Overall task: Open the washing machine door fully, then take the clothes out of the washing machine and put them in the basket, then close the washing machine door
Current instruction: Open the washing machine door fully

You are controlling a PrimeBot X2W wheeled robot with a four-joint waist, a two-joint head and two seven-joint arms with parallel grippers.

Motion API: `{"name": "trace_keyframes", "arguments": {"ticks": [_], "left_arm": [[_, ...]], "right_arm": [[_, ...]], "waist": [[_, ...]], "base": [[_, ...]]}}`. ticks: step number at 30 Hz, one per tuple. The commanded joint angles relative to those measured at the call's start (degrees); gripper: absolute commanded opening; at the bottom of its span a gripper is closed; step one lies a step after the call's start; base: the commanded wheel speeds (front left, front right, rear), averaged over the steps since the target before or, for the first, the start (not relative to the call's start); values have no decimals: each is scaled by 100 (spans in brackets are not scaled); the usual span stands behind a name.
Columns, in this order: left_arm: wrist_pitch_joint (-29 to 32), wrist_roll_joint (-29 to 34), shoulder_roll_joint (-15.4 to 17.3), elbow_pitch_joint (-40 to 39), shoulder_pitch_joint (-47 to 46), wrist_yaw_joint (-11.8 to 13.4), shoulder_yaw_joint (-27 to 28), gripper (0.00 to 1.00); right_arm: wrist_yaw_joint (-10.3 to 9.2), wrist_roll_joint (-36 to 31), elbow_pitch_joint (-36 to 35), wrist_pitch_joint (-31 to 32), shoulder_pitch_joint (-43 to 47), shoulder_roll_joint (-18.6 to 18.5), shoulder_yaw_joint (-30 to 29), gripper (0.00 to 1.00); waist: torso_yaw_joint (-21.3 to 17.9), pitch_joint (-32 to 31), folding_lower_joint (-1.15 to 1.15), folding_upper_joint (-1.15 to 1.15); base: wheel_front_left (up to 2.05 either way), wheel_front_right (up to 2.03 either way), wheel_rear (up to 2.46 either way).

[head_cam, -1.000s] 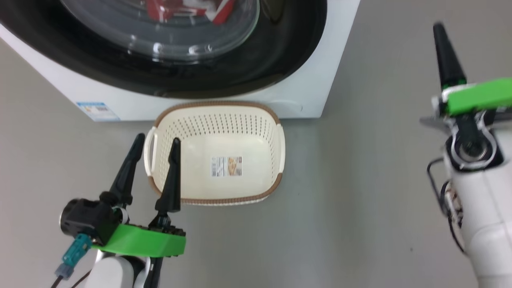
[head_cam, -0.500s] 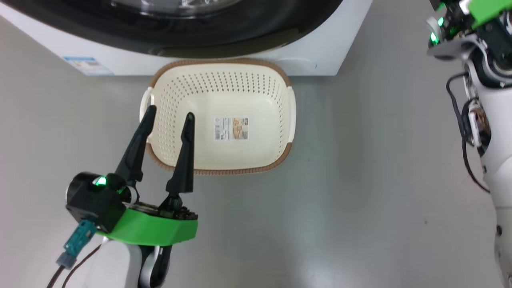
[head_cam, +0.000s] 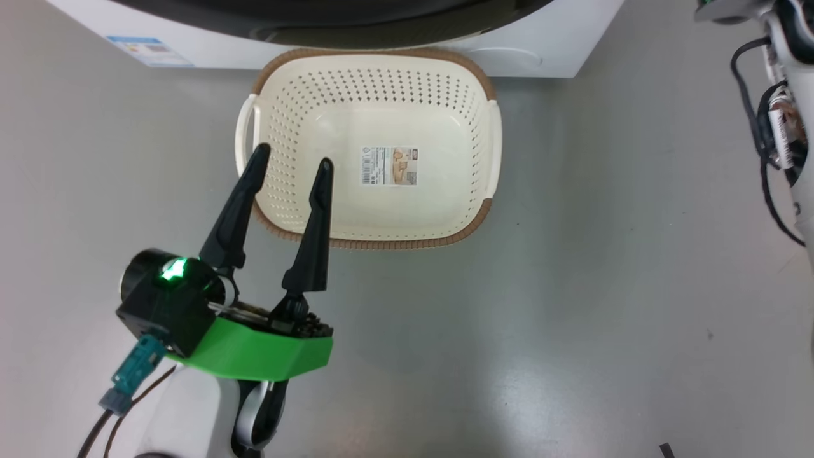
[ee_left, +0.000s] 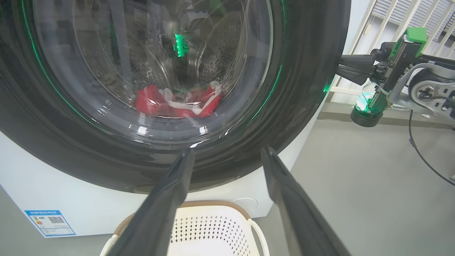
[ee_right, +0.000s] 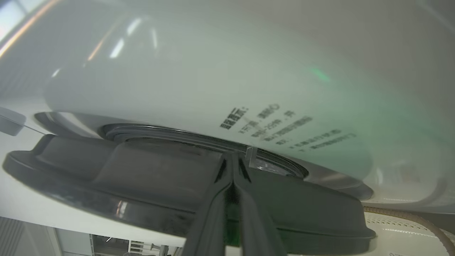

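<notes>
Hovering at the 7 o'clock corner of the basket (head_cam: 394,243) in the head view, left claw (head_cam: 292,162): fingers spread apart, nothing between them. In the left wrist view the same claw (ee_left: 227,153) points at the lower rim of the washing machine door (ee_left: 302,89), with the basket (ee_left: 213,227) under the fingers at 6 o'clock.

Right claw (ee_left: 346,69): fingers pressed together, tips at the door's black rim at 3 o'clock. In the right wrist view the claw (ee_right: 233,160) closes tip to tip at the seam where the door (ee_right: 142,177) meets the white front of the washing machine (ee_right: 213,71).

The door covers the opening. The clothes (ee_left: 177,105), red with white trim, lie behind the glass at 6 o'clock in the drum.

The basket stands on the grey floor (head_cam: 572,286), with a barcode sticker (head_cam: 389,166) on its bottom. The washing machine (head_cam: 559,57) base is just beside it at 12 o'clock. A blue label (head_cam: 149,51) sits at 10 o'clock from the basket.
</notes>
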Motion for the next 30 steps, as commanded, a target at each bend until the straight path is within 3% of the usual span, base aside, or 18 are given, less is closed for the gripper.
{"name": "trace_keyframes", "arguments": {"ticks": [1, 11, 30], "left_arm": [[-45, -36, 100, -166, -28, 58, 141, 100], [-45, -12, 100, -95, -15, 75, 151, 100], [-45, 101, 100, 111, 68, -2, 340, 100]], "right_arm": [[3, -30, -133, 59, -128, 54, 43, 0], [3, -23, -92, 460, -169, -29, 211, 0], [3, -28, -662, 1164, 667, -13, 822, 0]], "waist": [[69, 60, 0, 0], [78, -26, 0, 0], [-127, -591, 0, 0]], "base": [[0, 0, 0], [0, 0, 0], [0, 0, 0]]}}
